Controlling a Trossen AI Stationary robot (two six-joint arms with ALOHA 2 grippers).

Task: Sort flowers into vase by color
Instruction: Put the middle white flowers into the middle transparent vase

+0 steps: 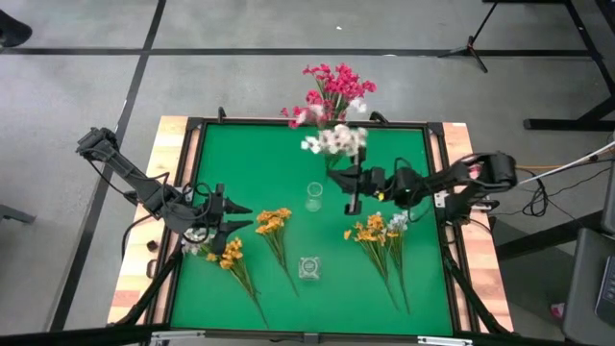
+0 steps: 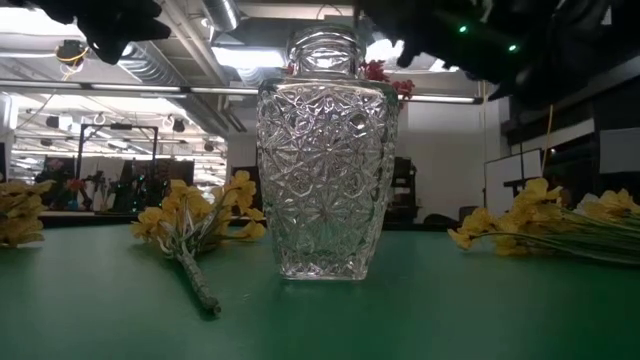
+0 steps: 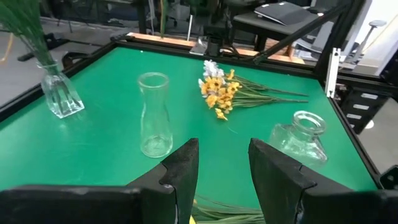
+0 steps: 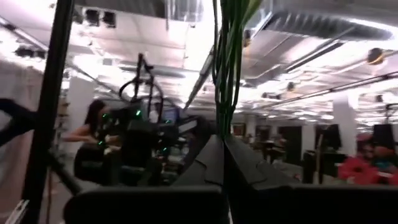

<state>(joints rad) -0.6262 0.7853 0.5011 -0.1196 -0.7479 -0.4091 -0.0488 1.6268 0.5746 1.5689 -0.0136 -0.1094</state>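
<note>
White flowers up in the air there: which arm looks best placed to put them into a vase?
The right arm. Its pincer is shut on the white flowers, near the slim vase. The left pincer is open and empty.

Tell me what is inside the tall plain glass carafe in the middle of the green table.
The tall plain glass carafe looks empty: clear walls, green table showing through, no stems. Any water inside cannot be told.
</note>
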